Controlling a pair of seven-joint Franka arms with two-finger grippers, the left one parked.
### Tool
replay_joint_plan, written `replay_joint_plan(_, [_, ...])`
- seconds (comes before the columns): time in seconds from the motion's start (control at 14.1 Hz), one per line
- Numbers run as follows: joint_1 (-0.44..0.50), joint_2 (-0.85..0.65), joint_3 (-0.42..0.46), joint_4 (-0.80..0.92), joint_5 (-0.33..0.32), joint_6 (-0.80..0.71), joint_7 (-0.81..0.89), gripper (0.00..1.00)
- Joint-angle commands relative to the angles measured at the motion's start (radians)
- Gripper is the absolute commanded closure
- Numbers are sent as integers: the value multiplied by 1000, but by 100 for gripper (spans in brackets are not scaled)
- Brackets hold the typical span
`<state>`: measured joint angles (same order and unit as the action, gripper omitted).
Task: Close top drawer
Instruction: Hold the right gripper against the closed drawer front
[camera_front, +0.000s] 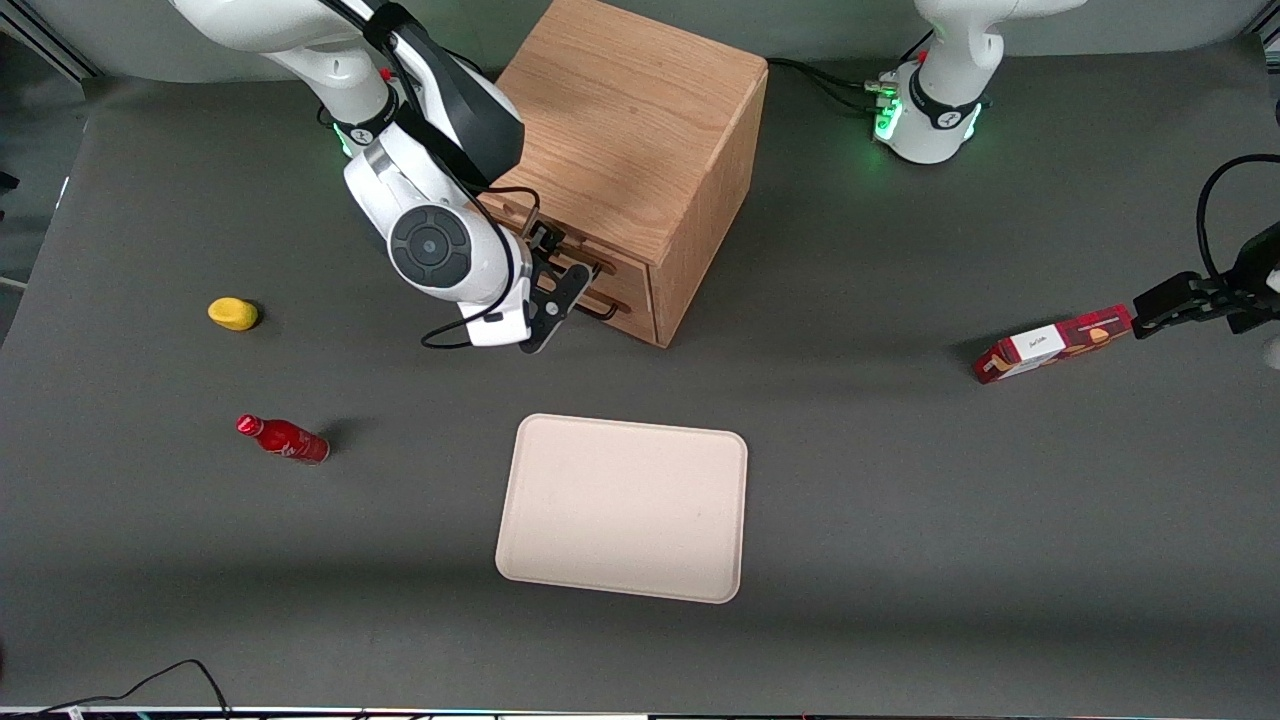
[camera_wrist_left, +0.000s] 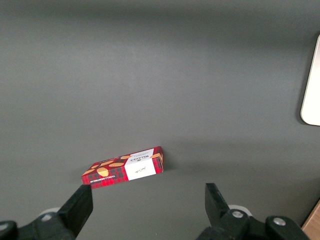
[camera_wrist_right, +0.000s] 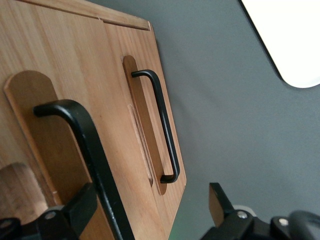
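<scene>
Front view: end effector (camera_front: 556, 292) at top drawer (camera_front: 560, 243) front.

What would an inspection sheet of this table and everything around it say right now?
Surface: dark grey table, matte, no spills seen.
Job's things: wooden cabinet with top drawer; both drawer fronts look about flush, so it seems shut or nearly so.
Clutter: pale tray nearer the camera than the cabinet; red bottle lying down and a yellow object toward the working arm's end; red box toward the parked arm's end.
Grippers: gripper open, at the drawer fronts, fingers astride the top handle.
Cables: black cable at the table's near edge; cables by the arm bases.
Surroundings: floor and metal frame parts past the table's left end, pale wall behind.
</scene>
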<state>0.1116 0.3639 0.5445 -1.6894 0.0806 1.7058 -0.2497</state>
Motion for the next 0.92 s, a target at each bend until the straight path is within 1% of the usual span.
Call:
replay_joint_plan(0.0, [2,-36,9,-32,28,-2,32,0])
replay_joint_plan(0.5, [0,-42,17,-27,34,-2,53,0])
replay_joint_plan(0.85, [-12,-51,3,26,34,-27,55,0])
